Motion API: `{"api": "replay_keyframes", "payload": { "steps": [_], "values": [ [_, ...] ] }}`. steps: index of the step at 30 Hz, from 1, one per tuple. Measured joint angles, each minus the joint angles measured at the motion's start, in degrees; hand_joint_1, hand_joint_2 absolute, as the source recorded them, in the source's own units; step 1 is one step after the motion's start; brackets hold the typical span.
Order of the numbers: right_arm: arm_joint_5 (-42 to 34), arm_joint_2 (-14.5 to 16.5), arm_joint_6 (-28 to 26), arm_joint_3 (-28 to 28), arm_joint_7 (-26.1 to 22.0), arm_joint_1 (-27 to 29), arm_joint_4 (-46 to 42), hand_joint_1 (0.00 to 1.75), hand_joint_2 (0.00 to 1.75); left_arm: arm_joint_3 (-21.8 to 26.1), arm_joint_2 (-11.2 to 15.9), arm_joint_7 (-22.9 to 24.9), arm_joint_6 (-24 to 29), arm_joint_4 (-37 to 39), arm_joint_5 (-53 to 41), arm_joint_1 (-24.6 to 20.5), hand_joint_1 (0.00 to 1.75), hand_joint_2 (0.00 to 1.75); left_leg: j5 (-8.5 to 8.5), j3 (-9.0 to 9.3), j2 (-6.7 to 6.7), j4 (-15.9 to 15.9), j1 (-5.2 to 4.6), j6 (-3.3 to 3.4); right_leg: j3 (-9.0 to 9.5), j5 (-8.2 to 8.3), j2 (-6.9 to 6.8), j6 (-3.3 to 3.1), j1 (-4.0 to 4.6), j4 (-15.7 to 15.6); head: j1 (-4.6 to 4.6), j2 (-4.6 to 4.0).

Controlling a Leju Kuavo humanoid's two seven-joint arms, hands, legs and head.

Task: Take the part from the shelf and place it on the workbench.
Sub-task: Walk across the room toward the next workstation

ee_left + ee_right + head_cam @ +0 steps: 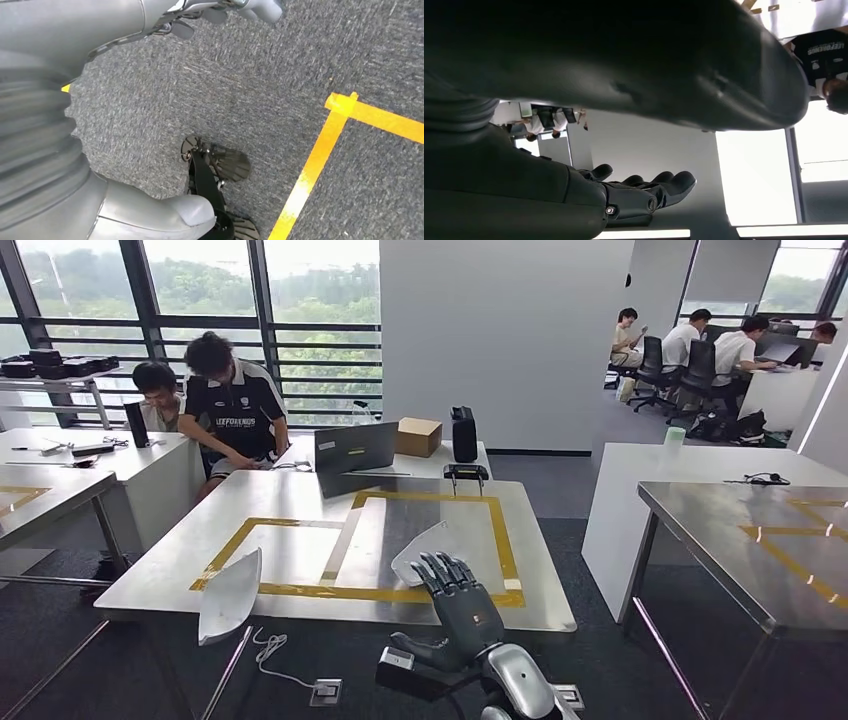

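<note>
Over brushed-steel workbench (300, 540), right robot hand (460, 605) empty, fingers spread; curved white part (422, 550) beneath.

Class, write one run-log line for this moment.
right hand: empty, fingers extended, near white part on workbench | left hand: empty, over carpet | second white part: overhangs workbench's near edge

– What sits on the workbench (300, 540)?
– One part (230, 597) hangs over its front left edge; another part (420, 552) lies to the right, near the front edge, with the right hand (455, 605) raised before it.
– And behind?
– A laptop (354, 448), a box (418, 436) to its right, and two people (215, 400) to its left, at a table behind the bench.
</note>
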Motion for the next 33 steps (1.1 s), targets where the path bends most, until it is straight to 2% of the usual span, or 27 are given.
{"api": "replay_keyframes", "payload": {
  "steps": [2,3,4,6,7,8,9,10,11,13,14,15,17,18,19,20,22,23,24,25,26,27,28,29,30,32,33],
  "values": [
    [0.03,-0.09,-0.05,0.01,0.01,0.19,0.11,0.00,0.00,0.00,0.09,-0.03,0.01,-0.01,-0.05,0.08,0.00,1.75,0.81,-0.95,0.10,0.10,-0.21,1.64,-0.49,0.57,0.08,0.65,-0.25,0.03,0.04,0.00],
    [0.04,-0.16,-0.07,0.02,0.02,0.31,0.19,0.00,0.00,0.00,0.15,-0.03,0.02,-0.02,-0.07,0.10,0.00,1.75,1.39,-1.50,0.18,0.07,-0.30,2.35,-1.00,-0.39,0.13,0.94,-0.42,0.79,0.06,0.00],
    [0.04,-0.25,-0.08,0.02,0.02,0.40,0.26,0.00,0.00,0.00,0.21,-0.03,0.02,-0.02,-0.09,0.11,0.00,1.75,2.02,-2.19,0.26,0.01,-0.34,2.96,-1.81,-2.39,0.17,1.13,-0.49,2.63,0.06,-0.01],
    [0.04,-0.33,-0.11,0.03,0.03,0.49,0.32,0.00,0.00,0.00,0.34,-0.03,0.02,-0.03,-0.13,0.09,0.00,1.75,3.38,-3.86,0.35,0.01,-0.60,3.69,-3.92,-8.18,0.26,1.19,-0.42,9.54,0.10,-0.01],
    [0.04,-0.35,-0.12,0.03,0.03,0.59,0.33,0.00,0.00,0.00,0.37,-0.03,0.01,-0.03,-0.14,0.10,0.00,1.75,4.09,-4.78,0.38,0.03,-0.80,3.89,-4.69,-10.24,0.33,1.05,-0.31,13.24,0.10,-0.01],
    [0.04,-0.36,-0.12,0.03,0.03,0.73,0.34,0.00,0.00,0.00,0.38,-0.02,0.01,-0.03,-0.15,0.11,0.00,1.75,4.80,-5.71,0.40,0.05,-0.99,4.03,-4.79,-11.07,0.42,0.78,-0.12,15.83,0.13,-0.01],
    [0.04,-0.37,-0.12,0.03,0.02,0.87,0.34,0.00,0.00,0.00,0.39,0.00,0.01,-0.03,-0.16,0.11,0.00,1.75,5.49,-6.62,0.41,0.08,-1.13,4.12,-4.00,-10.63,0.52,0.41,0.16,16.66,0.19,0.00],
    [0.04,-0.37,-0.12,0.03,0.02,0.94,0.34,0.00,0.00,0.00,0.39,0.01,0.01,-0.03,-0.17,0.11,0.00,1.75,6.13,-7.42,0.41,0.11,-1.23,4.16,-2.18,-9.33,0.59,-0.05,0.54,15.47,0.26,0.00],
    [0.04,-0.37,-0.12,0.03,0.02,0.89,0.34,0.00,0.00,0.00,0.37,0.01,0.01,-0.02,-0.19,0.10,0.00,1.75,6.76,-8.11,0.41,0.12,-1.27,4.16,0.72,-8.02,0.64,-0.65,1.08,12.38,0.40,0.01],
    [0.03,-0.36,-0.14,0.03,0.03,0.39,0.25,0.00,0.00,0.00,0.15,-0.03,-0.01,0.01,-0.23,0.06,0.00,1.75,7.93,-9.01,0.52,0.00,-1.17,3.92,6.68,-8.11,0.56,-2.00,2.07,4.36,0.64,0.01],
    [0.02,-0.34,-0.16,0.04,0.03,0.05,0.19,0.00,0.00,0.00,0.01,-0.06,-0.02,0.03,-0.25,0.00,0.00,1.75,8.52,-9.20,0.62,-0.22,-1.00,3.66,8.51,-8.60,0.53,-2.50,2.46,1.35,0.74,0.02],
    [0.02,-0.33,-0.17,0.04,0.02,-0.26,0.14,0.00,0.00,0.00,-0.11,-0.09,-0.05,0.05,-0.27,-0.05,0.00,1.75,9.15,-9.26,0.74,-0.56,-0.80,3.33,9.21,-9.06,0.50,-2.87,2.67,-0.33,0.82,0.02],
    [0.02,-0.32,-0.14,0.05,0.01,-0.46,0.13,0.00,0.00,-0.01,-0.21,-0.13,-0.11,0.10,-0.29,-0.08,0.00,1.75,10.25,-9.22,0.82,-1.40,-0.61,2.69,9.21,-7.64,0.41,-3.23,2.70,-1.88,0.94,0.03],
    [0.02,-0.31,-0.10,0.05,0.01,-0.40,0.15,0.00,0.00,-0.01,-0.18,-0.13,-0.13,0.12,-0.29,-0.05,0.00,1.75,9.88,-9.40,0.75,-1.39,-0.68,2.42,9.18,-6.74,0.31,-3.32,2.50,-2.71,0.99,0.03],
    [0.02,-0.31,-0.08,0.05,0.02,-0.32,0.17,0.00,0.00,-0.01,-0.16,-0.13,-0.13,0.13,-0.29,-0.03,0.00,1.75,8.37,-9.78,0.62,-0.42,-0.78,2.15,8.98,-5.70,0.20,-3.33,2.22,-3.47,0.98,0.03],
    [0.01,-0.30,-0.08,0.05,0.03,-0.25,0.19,0.00,0.00,-0.01,-0.10,-0.14,-0.13,0.13,-0.29,-0.02,0.00,1.75,5.87,-10.42,0.51,1.76,-0.80,1.87,8.58,-4.75,0.09,-3.19,1.87,-3.99,0.98,0.04],
    [-0.01,-0.30,-0.05,0.07,0.05,-0.12,0.21,0.00,0.00,-0.01,0.00,-0.13,-0.13,0.13,-0.29,-0.02,0.00,1.75,0.65,-11.73,0.38,8.40,-0.58,1.07,7.00,-3.35,0.05,-2.97,1.47,-4.03,0.99,0.05],
    [-0.01,-0.30,-0.03,0.08,0.04,0.01,0.22,0.00,0.00,-0.01,0.05,-0.13,-0.13,0.13,-0.29,-0.02,0.00,1.75,-0.33,-11.96,0.39,11.27,-0.33,0.61,6.06,-2.77,0.01,-2.72,1.25,-3.86,0.98,0.06],
    [-0.02,-0.30,0.00,0.09,0.04,0.13,0.23,0.00,0.00,-0.01,0.12,-0.12,-0.13,0.13,-0.29,-0.03,0.00,1.75,-0.01,-11.53,0.40,12.77,-0.03,0.11,5.06,-2.23,-0.04,-2.39,0.97,-3.57,0.98,0.06],
    [-0.02,-0.30,0.04,0.11,0.04,0.20,0.23,0.00,0.00,-0.01,0.18,-0.12,-0.13,0.13,-0.29,-0.03,0.00,1.75,1.21,-10.30,0.43,12.54,0.32,-0.40,4.01,-1.77,-0.09,-2.00,0.62,-3.12,0.99,0.06],
    [-0.02,-0.30,0.09,0.13,0.04,0.22,0.23,0.00,0.00,0.00,0.21,-0.12,-0.13,0.13,-0.29,-0.03,0.00,1.75,2.52,-8.22,0.48,10.61,0.75,-1.00,2.92,-1.40,-0.12,-1.59,0.25,-2.49,1.00,0.06],
    [-0.03,-0.31,0.17,0.14,0.05,0.20,0.21,0.00,0.00,-0.01,0.14,-0.13,-0.14,0.15,-0.29,-0.08,0.00,1.75,2.62,-5.71,0.51,7.64,1.04,-1.75,1.80,-1.13,-0.12,-1.14,-0.05,-1.76,0.99,0.06],
    [-0.03,-0.33,0.28,0.14,0.08,0.16,0.20,0.00,0.00,-0.01,0.11,-0.14,-0.15,0.14,-0.29,-0.13,0.00,1.75,2.16,-3.54,0.41,4.72,1.12,-1.92,0.81,-0.93,-0.11,-0.73,-0.20,-0.90,1.03,0.06],
    [-0.04,-0.34,0.39,0.14,0.09,0.15,0.18,0.00,0.00,-0.02,0.06,-0.15,-0.19,0.15,-0.29,-0.16,0.00,1.75,1.28,-2.14,0.36,2.50,1.16,-1.80,0.05,-0.76,-0.08,-0.35,-0.21,-0.11,1.07,0.06],
    [-0.05,-0.36,0.54,0.15,0.11,0.19,0.18,0.00,0.00,-0.02,0.02,-0.18,-0.22,0.15,-0.29,-0.16,0.00,1.75,0.41,-1.60,0.23,1.37,0.96,-1.31,-0.47,-0.47,-0.04,-0.07,-0.19,0.41,1.12,0.06],
    [-0.07,-0.40,0.77,0.16,0.16,0.53,0.26,0.00,0.00,-0.02,0.11,-0.25,-0.28,0.13,-0.29,-0.01,0.00,1.75,0.71,-2.13,0.21,1.21,0.72,0.36,-0.86,0.10,0.02,0.29,-0.32,0.76,1.18,0.06],
    [-0.09,-0.44,0.87,0.16,0.23,0.78,0.33,0.00,0.00,-0.01,0.17,-0.29,-0.28,0.12,-0.29,0.06,0.00,1.75,1.13,-2.53,0.21,1.30,0.57,1.08,-1.13,-0.44,0.05,0.42,-0.47,1.11,1.19,0.06]
  ]
}}
